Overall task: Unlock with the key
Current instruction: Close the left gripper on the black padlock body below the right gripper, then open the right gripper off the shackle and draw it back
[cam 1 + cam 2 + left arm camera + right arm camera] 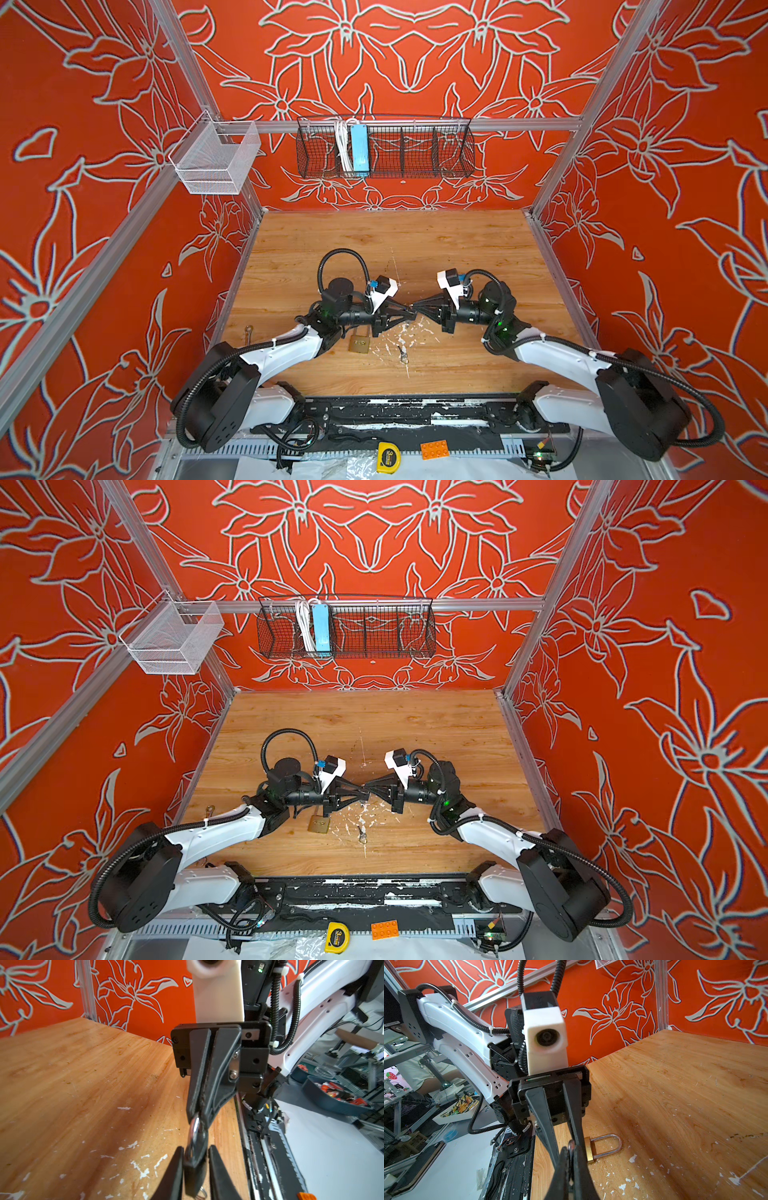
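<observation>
One black-headed key [195,1169] is pinched at its metal end [195,1126] by the right tool [417,308]; its head is flanked by the left tool [195,1148], grip unclear. The brass padlock [589,1150] is laid flat on the wooden tabletop [374,249].

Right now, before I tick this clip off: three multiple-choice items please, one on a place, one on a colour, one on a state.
1. Where is the padlock? A) on the table B) in a drawer C) held in a gripper
2. What colour is its body? A) blue B) gold C) red
3. How is the right gripper? A) wide open B) out of view C) shut on the key
1 A: it lies flat on the wood. 2 B: brass-gold in both top views. 3 C: it pinches the key's metal end.
</observation>
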Robot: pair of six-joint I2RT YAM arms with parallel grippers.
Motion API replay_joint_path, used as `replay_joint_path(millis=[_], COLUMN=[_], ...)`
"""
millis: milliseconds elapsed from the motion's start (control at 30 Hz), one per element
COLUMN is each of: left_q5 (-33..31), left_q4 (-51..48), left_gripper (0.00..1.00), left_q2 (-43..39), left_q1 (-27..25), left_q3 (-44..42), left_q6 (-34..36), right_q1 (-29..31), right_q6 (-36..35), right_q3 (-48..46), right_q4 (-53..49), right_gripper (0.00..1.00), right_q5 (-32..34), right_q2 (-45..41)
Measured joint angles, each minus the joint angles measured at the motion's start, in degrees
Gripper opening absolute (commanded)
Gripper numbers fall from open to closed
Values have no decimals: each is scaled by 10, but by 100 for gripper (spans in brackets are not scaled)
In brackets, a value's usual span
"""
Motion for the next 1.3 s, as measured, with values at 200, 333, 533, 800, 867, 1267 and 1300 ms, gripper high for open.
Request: replay_joint_path(millis=[200,333,533,800,867,1267,1300], left_q5=[10,17,21,27,28,37,38], left_q4=[4,7,19,46,54,78,81], left_gripper=[29,29,12,30,30,20,31], left_q2=[4,20,35,38,39,45,46], left_q1=[0,0,1,2,1,4,4], left_q3=[1,5,5,4,4,4,4], left_q6=[-2,-7,-23,-49,-52,-71,-72], right_q1=[0,0,0,0,0,0,0], right_q6=[-9,-9,-8,-9,-9,-12,-13], right_q3=[0,0,0,0,0,0,0], right_q4=[-11,-11,-10,0,-4,-12,-14], right_gripper=[0,0,0,0,0,0,0], right_q5=[16,23,30,30,33,35,38], right_q2=[-12,-10,-10,-10,-10,-18,-21])
